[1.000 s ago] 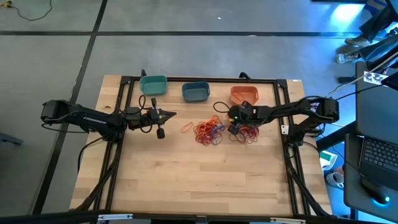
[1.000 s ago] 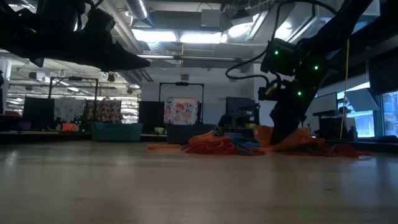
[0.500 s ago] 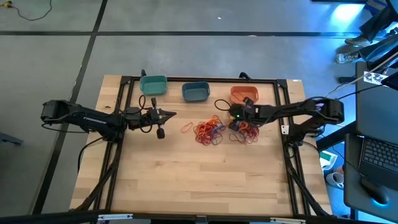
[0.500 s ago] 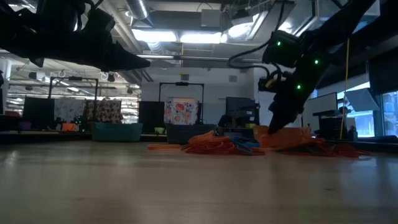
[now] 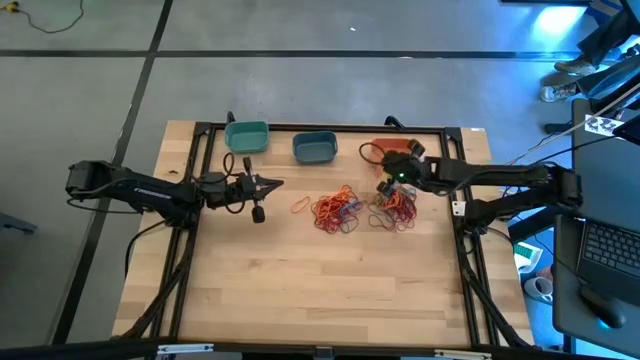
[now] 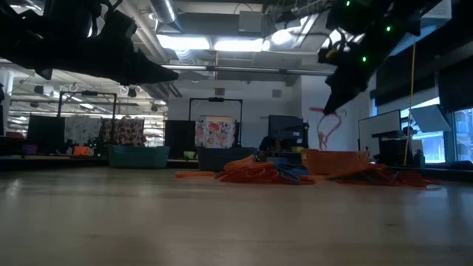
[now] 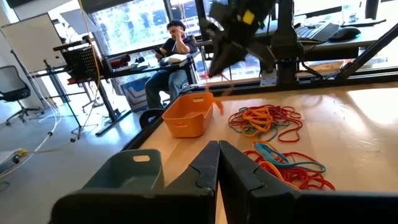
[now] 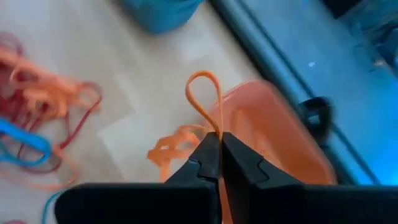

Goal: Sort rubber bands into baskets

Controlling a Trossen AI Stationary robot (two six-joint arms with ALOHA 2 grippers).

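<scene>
Over on the left, the left pincer (image 5: 272, 183) hangs above the bare wood at about nine o'clock from the pile, fingers pressed together on nothing. It looks parked there to keep out of the way.

Along the far edge sit the three baskets: the teal basket (image 5: 246, 136) at eleven o'clock from the pile, the slate blue basket (image 5: 315, 147) at twelve, and the orange basket (image 5: 391, 152) at one o'clock. My read is that one bowl stands ready for each colour.

The loose rubber bands (image 5: 336, 209) lie mid-worktop in two tangles, red and orange with a few blue strands, just in front of the bowls.

Now the right: the right pincer (image 8: 219, 144) is lifted clear of the worktop, pinching an orange band (image 8: 206, 99) whose loop stands up from the tips. It's poised right at the orange basket's near rim, and I'd judge that's a colour match about to be dropped in.

Hard to tell: from above the arm covers part of the orange basket, so what's inside is hidden. The dangling band is just a thin squiggle in the low view.
</scene>
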